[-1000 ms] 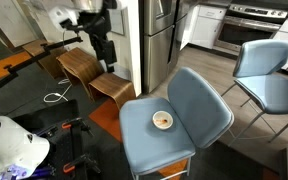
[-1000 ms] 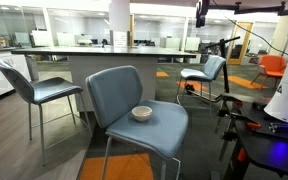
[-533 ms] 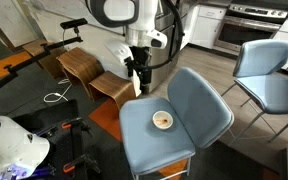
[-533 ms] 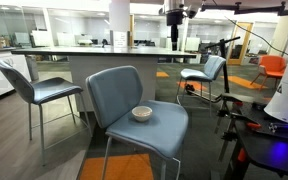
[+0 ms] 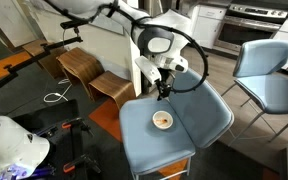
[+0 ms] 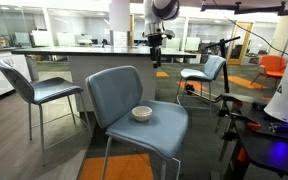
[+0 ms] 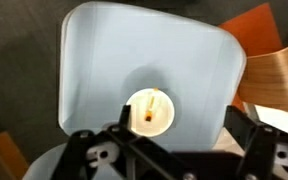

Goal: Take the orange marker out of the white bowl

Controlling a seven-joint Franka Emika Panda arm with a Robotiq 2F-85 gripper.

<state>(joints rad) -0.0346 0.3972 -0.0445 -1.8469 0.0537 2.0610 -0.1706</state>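
Setting: kitchen and office floor, where a blue chair bears the task's things
Jaws: spread wide and empty, at the lower edge of the wrist view
Arm end: the gripper hangs pointing down over the seat, apart from what is below
Below: the white bowl sits upright near the seat's middle
Inside: the orange marker lies in the bowl
Beyond: a brown wooden chair stands beside the blue chair

In an exterior view the arm arches from upper left to frame centre, hand pointing down, fingers spread apart.
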